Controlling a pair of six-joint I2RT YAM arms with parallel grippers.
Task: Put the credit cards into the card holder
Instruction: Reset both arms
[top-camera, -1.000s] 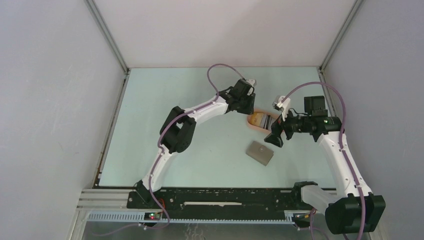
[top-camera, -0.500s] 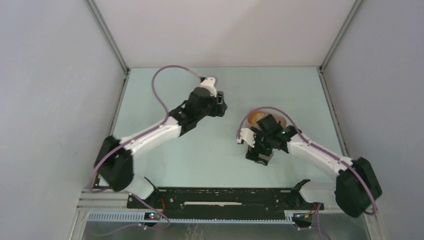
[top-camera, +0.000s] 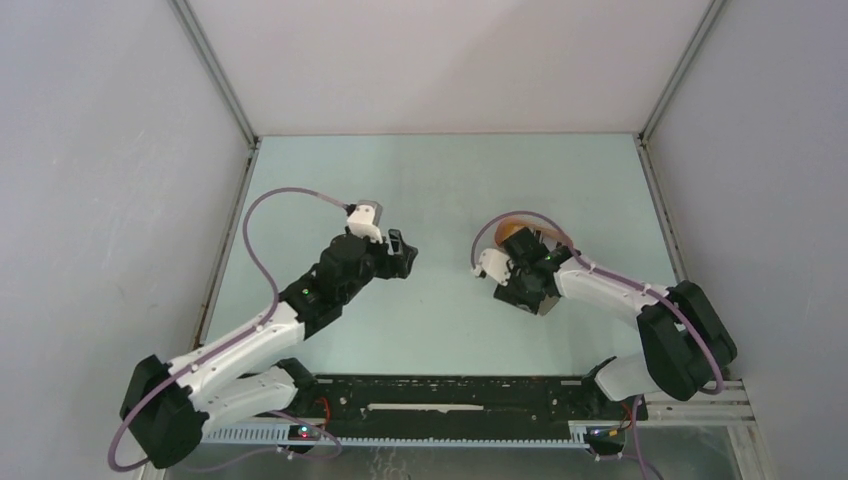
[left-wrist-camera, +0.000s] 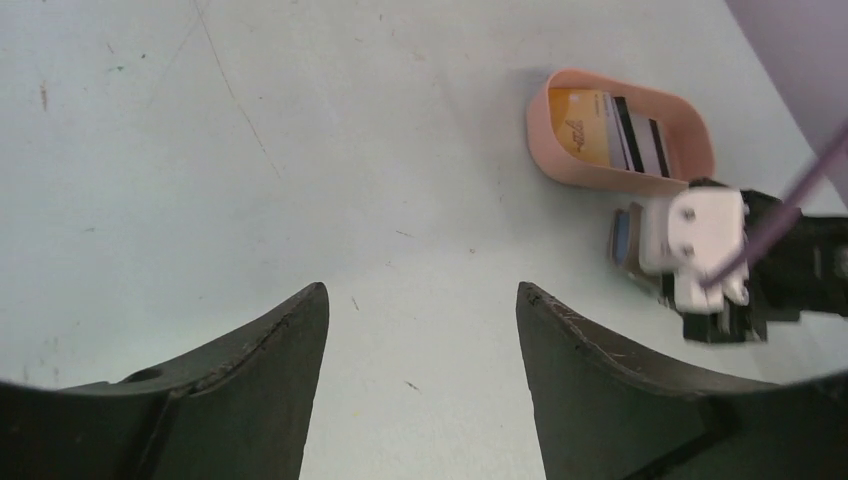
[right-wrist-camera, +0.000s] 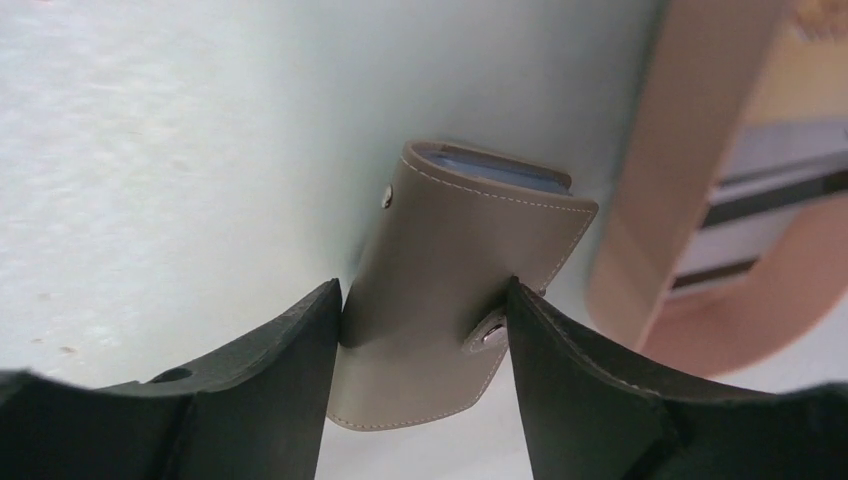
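The card holder (right-wrist-camera: 455, 270), a folded grey wallet with a snap tab, is held in my right gripper just in front of the tray. It is mostly hidden under the right arm in the top view (top-camera: 545, 303). My right gripper (top-camera: 530, 290) is over it, and its jaws (right-wrist-camera: 422, 300) press on the wallet's two side edges. The credit cards lie in the peach-orange tray: a yellow-orange one (left-wrist-camera: 582, 128) and whitish-grey ones with black stripes (left-wrist-camera: 640, 148). They show partly in the right wrist view (right-wrist-camera: 765, 215). My left gripper (top-camera: 400, 255) is open and empty over bare table (left-wrist-camera: 420, 300), left of the tray.
The peach-orange oval tray (top-camera: 508, 229) stands right behind the wallet (left-wrist-camera: 555, 165), with its wall close to the wallet's far corner (right-wrist-camera: 640, 200). The enclosure's frame posts and side walls border the table.
My left arm has pulled back from the tray to the near left. My right arm has swung down over the wallet and its jaws now sit against the wallet's edges.
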